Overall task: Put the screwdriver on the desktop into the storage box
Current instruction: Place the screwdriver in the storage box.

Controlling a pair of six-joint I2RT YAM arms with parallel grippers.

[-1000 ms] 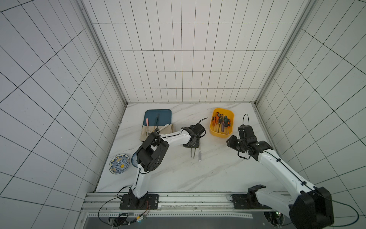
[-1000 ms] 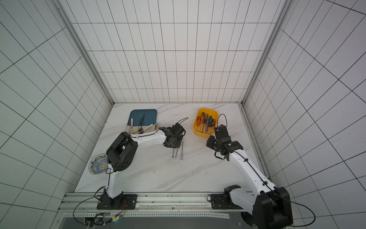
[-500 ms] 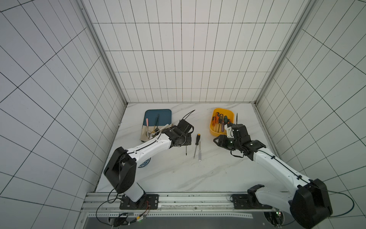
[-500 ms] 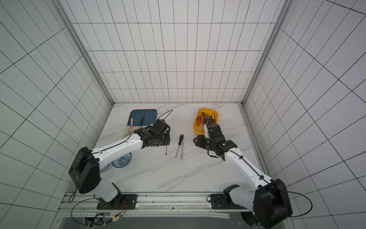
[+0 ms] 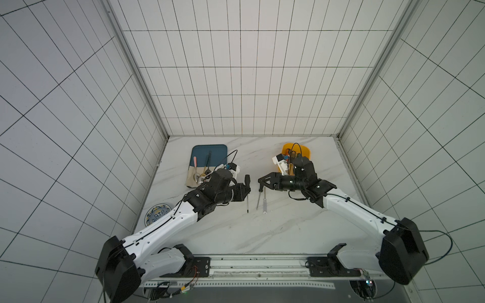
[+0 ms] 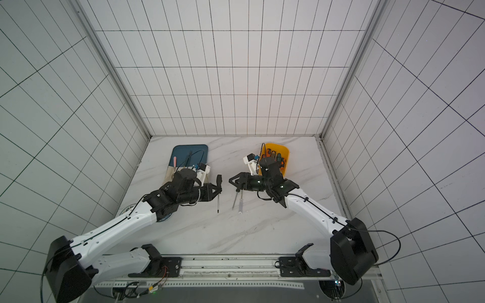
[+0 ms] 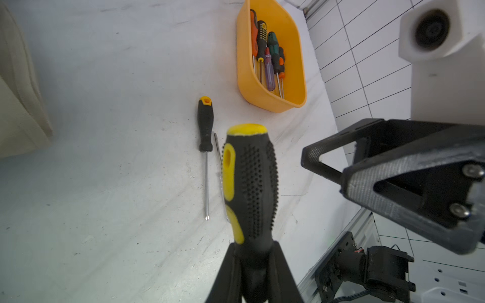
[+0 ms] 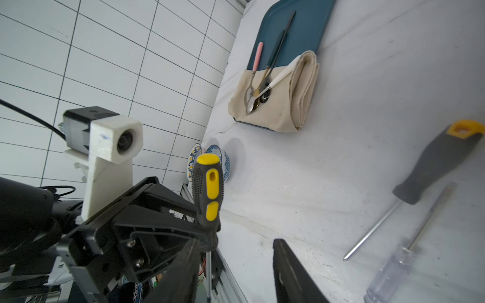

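My left gripper is shut on the neck of a black-and-yellow screwdriver, held off the desktop with its shaft pointing toward the front rail. My right gripper is open, facing the held handle from close by. Below it on the desktop lie a black-handled screwdriver and a clear-handled one. The yellow storage box at the back right holds several screwdrivers; the right arm partly hides it in both top views.
A teal tray with a folded beige cloth and spoons sits at the back left. A patterned plate and a blue-white bowl lie near the left wall. Tiled walls close in three sides; a metal rail runs along the front.
My right gripper moved left from beside the storage box toward the held screwdriver and opened wider. My left arm drew back slightly leftward with the screwdriver, and its elbow swung down to the front left.
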